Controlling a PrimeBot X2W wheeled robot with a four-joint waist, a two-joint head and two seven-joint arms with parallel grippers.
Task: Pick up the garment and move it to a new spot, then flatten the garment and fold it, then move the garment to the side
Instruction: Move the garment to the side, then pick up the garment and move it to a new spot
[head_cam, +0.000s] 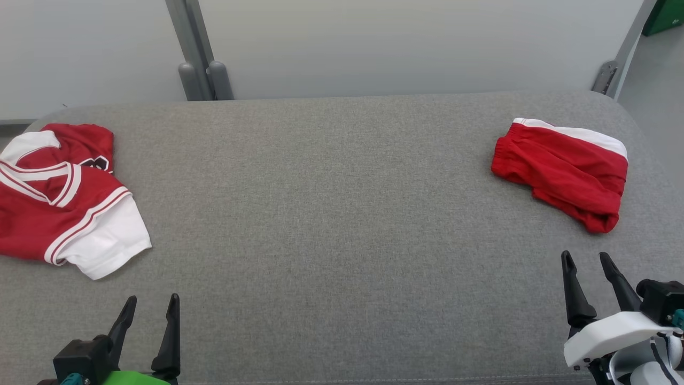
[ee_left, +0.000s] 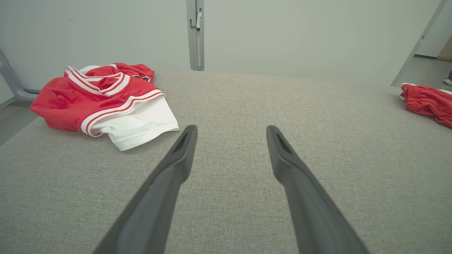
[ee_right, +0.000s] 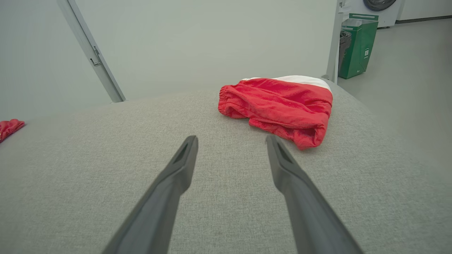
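A: Located the red-and-white jersey (head_cam: 64,198) at the far left end of the grey padded table (head_cam: 331,214), heaped and rumpled, with one white sleeve splayed toward the centre. Taken as the garment to work, being the unfolded piece.

B: And at the right end?

A: Logged red shorts (head_cam: 561,171) with a white band, doubled over on themselves, well apart from the jersey.

B: Fingers?

A: Saw the left gripper (head_cam: 152,299) at the near edge, jaws spread wide, holding nothing, near the jersey but not touching. Same for the right gripper (head_cam: 584,258): spread, empty, just short of the shorts.

B: Handling?

A: Judged light, limp, probably a slick sports knit. Expected to drape and sag from any pinch, with no stiffness to lean on. Nothing fragile. Risk of pinching a single layer and dragging the rest, or of pulling the folds tighter.

B: Where to take hold?

A: Suggest the striped sleeve hem or the banded V-neck: thicker trim, better bite than plain cloth. Better two grips, one near each shoulder, to hang it open before laying it flat mid-table. Cannot tell front from back, nor find the far sleeve in the heap.
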